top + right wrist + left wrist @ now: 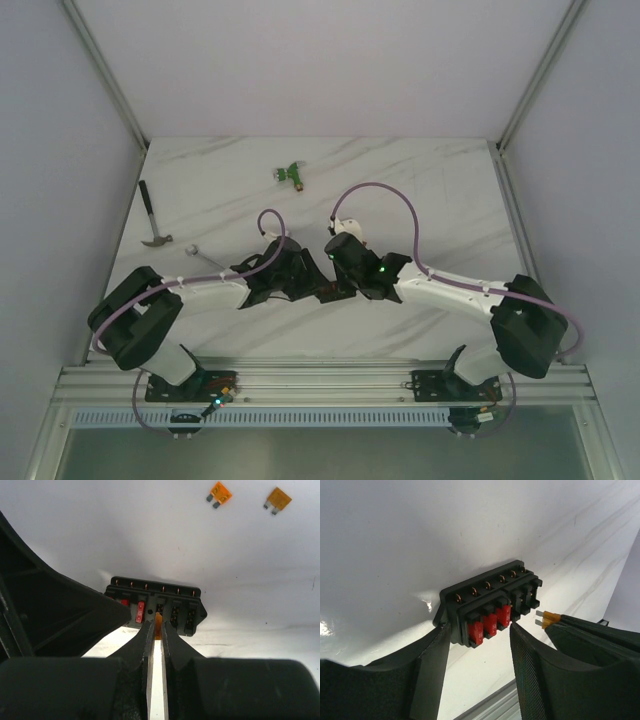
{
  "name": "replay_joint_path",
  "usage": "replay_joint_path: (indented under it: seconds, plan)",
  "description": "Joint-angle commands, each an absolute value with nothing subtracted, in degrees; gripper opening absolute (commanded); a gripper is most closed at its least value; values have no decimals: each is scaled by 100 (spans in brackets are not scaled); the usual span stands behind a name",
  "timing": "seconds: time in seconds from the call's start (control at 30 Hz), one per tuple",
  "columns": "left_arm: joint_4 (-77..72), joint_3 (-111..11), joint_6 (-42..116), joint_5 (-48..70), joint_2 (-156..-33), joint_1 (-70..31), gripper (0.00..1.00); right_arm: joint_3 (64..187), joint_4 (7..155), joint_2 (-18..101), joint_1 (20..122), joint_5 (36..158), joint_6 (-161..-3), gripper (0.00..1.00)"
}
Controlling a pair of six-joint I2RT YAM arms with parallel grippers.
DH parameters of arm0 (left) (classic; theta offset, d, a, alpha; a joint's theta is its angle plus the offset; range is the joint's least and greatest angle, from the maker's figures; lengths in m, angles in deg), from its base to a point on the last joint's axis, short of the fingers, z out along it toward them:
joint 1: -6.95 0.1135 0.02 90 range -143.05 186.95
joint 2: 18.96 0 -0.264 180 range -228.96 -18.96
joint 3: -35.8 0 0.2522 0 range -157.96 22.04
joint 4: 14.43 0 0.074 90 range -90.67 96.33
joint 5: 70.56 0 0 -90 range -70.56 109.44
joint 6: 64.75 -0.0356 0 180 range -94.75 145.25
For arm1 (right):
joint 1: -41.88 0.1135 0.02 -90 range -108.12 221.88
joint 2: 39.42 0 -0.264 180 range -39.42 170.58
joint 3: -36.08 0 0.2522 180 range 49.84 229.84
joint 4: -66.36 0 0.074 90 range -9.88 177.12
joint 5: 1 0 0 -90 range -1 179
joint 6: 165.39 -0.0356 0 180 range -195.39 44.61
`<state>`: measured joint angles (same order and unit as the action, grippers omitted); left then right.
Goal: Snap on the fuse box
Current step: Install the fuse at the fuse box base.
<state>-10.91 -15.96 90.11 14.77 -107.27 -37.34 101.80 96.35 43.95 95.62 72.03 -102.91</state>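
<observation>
The right tool (156, 630) is pinched almost shut on an orange blade fuse (550, 617), prongs toward the fuse box (492, 597). The left tool (480, 630) straddles that box, jaws apart; whether it grips, I cannot tell. The box sits mid-desk (420, 540); two loose orange fuses (219, 493) lie beyond.

The left arm (205, 292) and right arm (440, 290) are white tube links between bulky black joint housings, each trailed by a thin lilac cable (385, 192) (two small green lights (381, 268) glow on the right one). The left hand (480, 642) and right hand (156, 630) are matte black, with flat tapering fingers (142, 645).
</observation>
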Motion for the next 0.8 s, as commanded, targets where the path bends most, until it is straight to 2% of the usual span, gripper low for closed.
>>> replay_joint_path:
  seconds: [0.0,0.57,0.77]
  plan:
    - [-990,-1536,9141,1692,-10526,-3761,60,10060,9223,4457,9598,7113,-10233,0]
    - [-955,-1519,9202,1691,-10659,-3752,60,9994,9260,4700,9642,6817,-10390,0]
    - [-955,-1509,9225,1680,-10702,-3751,57,9994,9277,4807,9661,6808,-10420,0]
